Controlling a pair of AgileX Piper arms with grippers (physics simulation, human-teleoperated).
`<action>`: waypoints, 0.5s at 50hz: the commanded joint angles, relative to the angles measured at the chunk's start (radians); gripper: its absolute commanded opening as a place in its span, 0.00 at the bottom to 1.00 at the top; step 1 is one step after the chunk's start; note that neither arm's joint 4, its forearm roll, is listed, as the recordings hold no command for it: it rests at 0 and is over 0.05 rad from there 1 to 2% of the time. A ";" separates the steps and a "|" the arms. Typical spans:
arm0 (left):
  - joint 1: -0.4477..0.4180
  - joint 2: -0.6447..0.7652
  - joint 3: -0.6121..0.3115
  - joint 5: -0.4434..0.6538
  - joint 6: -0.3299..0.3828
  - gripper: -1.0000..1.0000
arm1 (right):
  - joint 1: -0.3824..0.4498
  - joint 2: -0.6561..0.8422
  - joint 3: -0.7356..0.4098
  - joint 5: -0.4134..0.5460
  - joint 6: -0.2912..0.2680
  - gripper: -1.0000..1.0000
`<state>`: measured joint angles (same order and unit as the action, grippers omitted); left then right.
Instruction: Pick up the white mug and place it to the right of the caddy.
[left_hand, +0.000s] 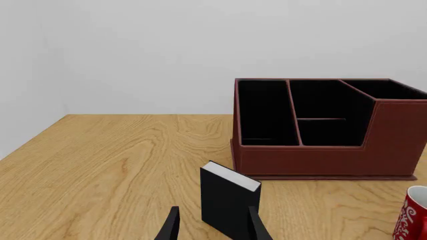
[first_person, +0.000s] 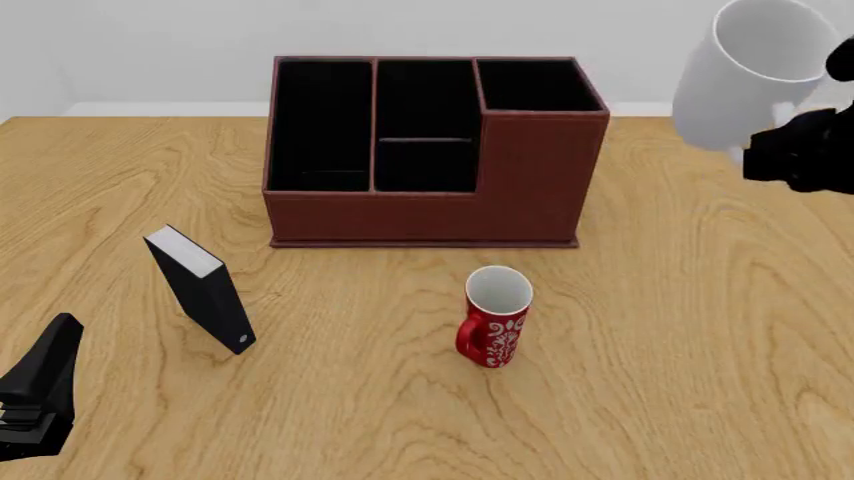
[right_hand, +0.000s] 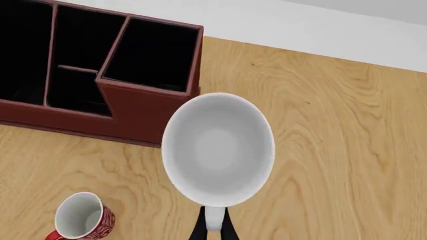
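The white mug (first_person: 745, 75) hangs tilted in the air, above the table to the right of the caddy (first_person: 521, 180). My right gripper (first_person: 771, 150) is shut on its handle. In the right wrist view the white mug (right_hand: 218, 149) shows its open mouth, with the gripper (right_hand: 212, 229) pinching the handle; the caddy (right_hand: 133, 112) lies just beside it. The caddy (left_hand: 320, 160) is dark reddish-brown with black compartments. My left gripper (first_person: 40, 395) is open and empty near the table's front left edge; in its wrist view the gripper (left_hand: 213, 227) points at the black box.
A small red patterned mug (first_person: 497, 320) stands upright in front of the caddy; it also shows in both wrist views (left_hand: 413, 215) (right_hand: 80, 217). A black book-like box (first_person: 200, 290) with a white edge stands left of it, also in the left wrist view (left_hand: 227, 200).
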<state>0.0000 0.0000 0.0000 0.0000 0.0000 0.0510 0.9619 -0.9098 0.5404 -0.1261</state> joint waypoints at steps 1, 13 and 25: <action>0.000 0.000 0.000 0.000 0.000 1.00 | 0.006 0.107 -0.089 0.001 0.017 0.00; 0.000 0.000 0.000 0.000 0.000 1.00 | -0.018 0.192 -0.198 0.032 0.019 0.00; 0.000 0.000 0.000 0.000 0.000 1.00 | -0.016 0.263 -0.270 0.045 0.024 0.00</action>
<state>0.0000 0.0000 0.0000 0.0000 0.0000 0.0347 1.1683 -1.1141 0.5743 -0.1153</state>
